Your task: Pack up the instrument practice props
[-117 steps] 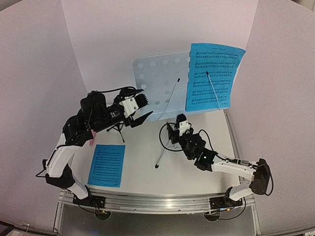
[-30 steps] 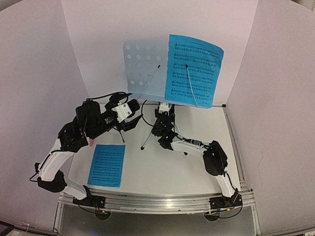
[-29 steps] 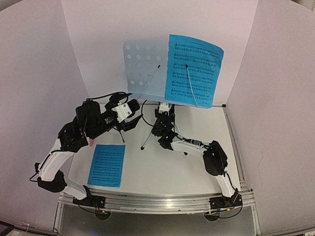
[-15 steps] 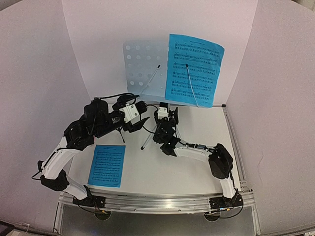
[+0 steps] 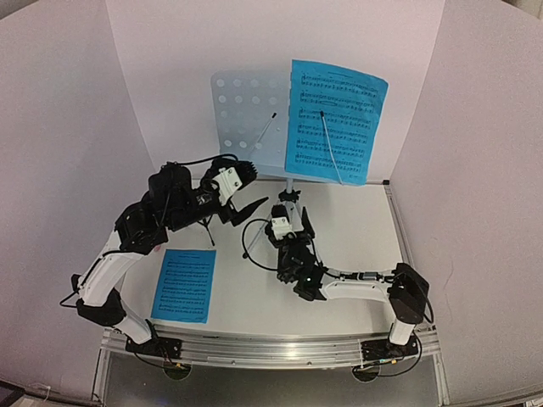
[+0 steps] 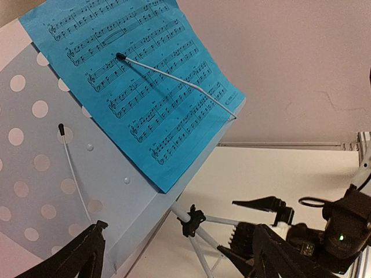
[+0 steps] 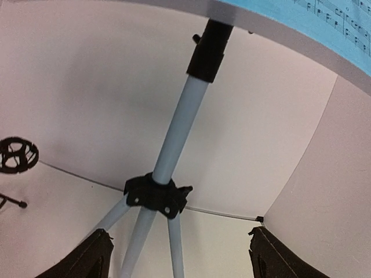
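The pale perforated music stand stands upright at the back on its silver tripod, black hub low on the pole. One blue sheet-music page rests on its desk under a wire clip; another lies flat at front left. My left gripper hangs open just left of the pole, below the desk. My right gripper is open in front of the tripod, clear of the pole. The black mic stand sits behind my left arm, its ring showing. A bit of pink shows under the left arm.
White walls close in the table at the back and both sides. A black cable loop lies beside the right wrist. The two grippers are close together near the tripod legs.
My right gripper has opened, let go of the stand's pole and drawn back toward the near edge. The left gripper rose slightly toward the stand. The stand stays upright.
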### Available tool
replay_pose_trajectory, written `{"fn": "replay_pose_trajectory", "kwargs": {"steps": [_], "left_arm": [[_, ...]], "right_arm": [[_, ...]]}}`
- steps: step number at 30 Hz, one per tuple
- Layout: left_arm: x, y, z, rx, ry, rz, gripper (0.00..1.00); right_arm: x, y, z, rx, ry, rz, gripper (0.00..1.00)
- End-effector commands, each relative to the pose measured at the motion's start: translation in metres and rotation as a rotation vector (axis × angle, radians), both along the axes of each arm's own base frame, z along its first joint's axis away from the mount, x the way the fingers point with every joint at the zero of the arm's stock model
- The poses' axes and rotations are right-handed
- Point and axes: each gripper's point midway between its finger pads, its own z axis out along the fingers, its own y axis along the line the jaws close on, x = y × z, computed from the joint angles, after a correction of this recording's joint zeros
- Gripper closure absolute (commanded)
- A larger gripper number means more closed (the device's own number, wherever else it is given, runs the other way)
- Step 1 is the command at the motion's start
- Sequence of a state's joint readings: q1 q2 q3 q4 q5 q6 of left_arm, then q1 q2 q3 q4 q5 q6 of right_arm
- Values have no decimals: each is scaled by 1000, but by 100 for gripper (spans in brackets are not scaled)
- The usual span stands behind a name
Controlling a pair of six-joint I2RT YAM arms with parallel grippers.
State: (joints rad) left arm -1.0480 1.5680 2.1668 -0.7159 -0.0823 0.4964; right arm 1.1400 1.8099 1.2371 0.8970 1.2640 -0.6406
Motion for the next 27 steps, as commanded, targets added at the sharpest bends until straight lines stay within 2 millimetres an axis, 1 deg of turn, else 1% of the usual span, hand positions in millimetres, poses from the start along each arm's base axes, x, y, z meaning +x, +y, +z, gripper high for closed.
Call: {"fn": "replay_pose_trajectory", "kwargs": {"steps": [1,2,3,4,5,6,8,10,12,13,14,18,20,21,23,24,27], "left_arm": [[-3,-8,8,-91,116,-43,13],[-2,-9,9,-110,143,-47,13],[0,-12,10,-128,171,-59,14],[3,-12,12,-147,202,-67,15],[7,-13,14,-173,244,-73,16],[11,-12,17,-201,290,-78,17],[21,-10,22,-240,344,-78,20],[24,-13,22,-258,371,-96,22],[25,-20,17,-259,388,-120,23],[27,-24,14,-261,402,-122,24],[30,-28,11,-266,420,-121,23],[45,-40,6,-296,463,-125,23],[52,-43,12,-332,466,-133,23],[53,-45,15,-344,464,-138,23],[57,-48,17,-366,468,-140,22],[60,-50,16,-373,475,-139,22],[69,-54,8,-398,546,-150,22]], "right_arm": [[-29,28,-10,-90,111,240,20],[-40,44,-19,-126,210,385,21],[-53,52,-34,-138,341,506,21],[-63,52,-39,-105,439,597,22],[-75,51,-39,-66,510,678,22],[-88,48,-38,-29,567,743,23],[-106,30,-30,33,624,782,25],[-123,11,-13,115,649,818,25],[-136,-5,9,182,658,844,25],[-140,-12,24,215,655,848,25],[-143,-16,34,232,661,850,25],[-145,-21,87,294,600,876,25],[-137,-30,131,337,507,851,26],[-132,-34,144,346,470,824,26],[-118,-51,183,406,373,750,26],[-115,-59,201,432,333,736,26],[-99,-74,234,479,249,667,26]]}}
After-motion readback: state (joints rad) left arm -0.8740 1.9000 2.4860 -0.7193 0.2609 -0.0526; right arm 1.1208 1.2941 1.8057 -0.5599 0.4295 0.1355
